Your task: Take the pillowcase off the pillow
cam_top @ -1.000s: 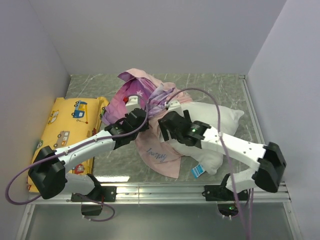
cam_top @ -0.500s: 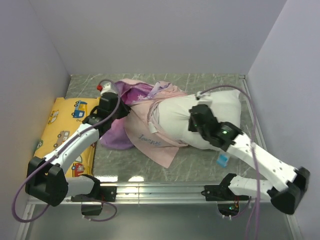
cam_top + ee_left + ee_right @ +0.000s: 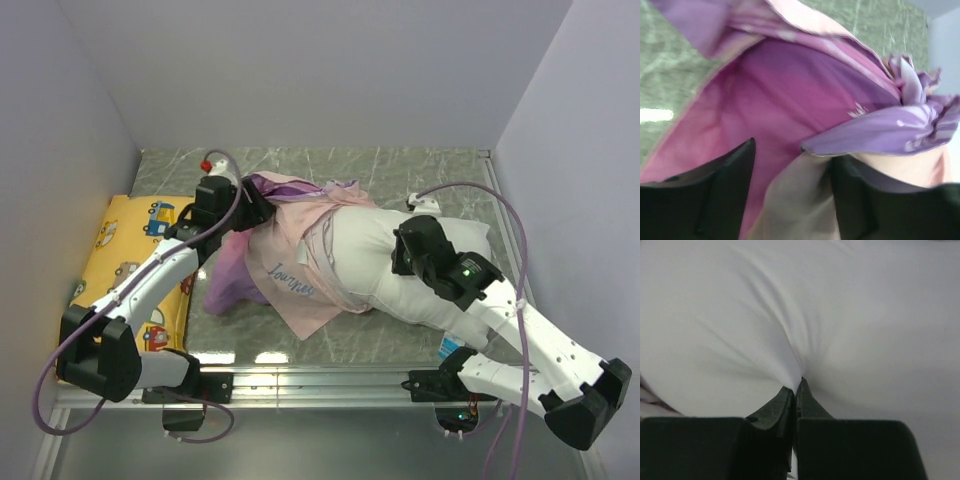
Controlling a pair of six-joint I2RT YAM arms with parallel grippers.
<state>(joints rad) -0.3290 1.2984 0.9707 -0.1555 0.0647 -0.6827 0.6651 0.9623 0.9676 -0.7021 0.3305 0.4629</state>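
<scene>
The white pillow (image 3: 370, 262) lies across the middle and right of the table, its left end still inside the pink-purple pillowcase (image 3: 285, 272). The case is bunched toward the left, pale reverse side up. My left gripper (image 3: 262, 208) sits at the case's far upper edge. In the left wrist view its fingers (image 3: 725, 192) stand apart with a fold of the pillowcase (image 3: 790, 95) lying loose between them (image 3: 792, 192). My right gripper (image 3: 400, 245) rests on the pillow's bare part. In the right wrist view it (image 3: 797, 387) is shut on a pinch of pillow (image 3: 805, 305) fabric.
A yellow vehicle-print pillow (image 3: 130, 262) lies along the left wall beside my left arm. A small blue tag (image 3: 448, 347) hangs off the white pillow's near right corner. Walls close in on the left, back and right; a metal rail (image 3: 320, 378) runs along the near edge.
My left gripper has opened, releasing its pinch on the pillowcase. The right arm, shut on the pillow, has dragged it right, baring more white.
</scene>
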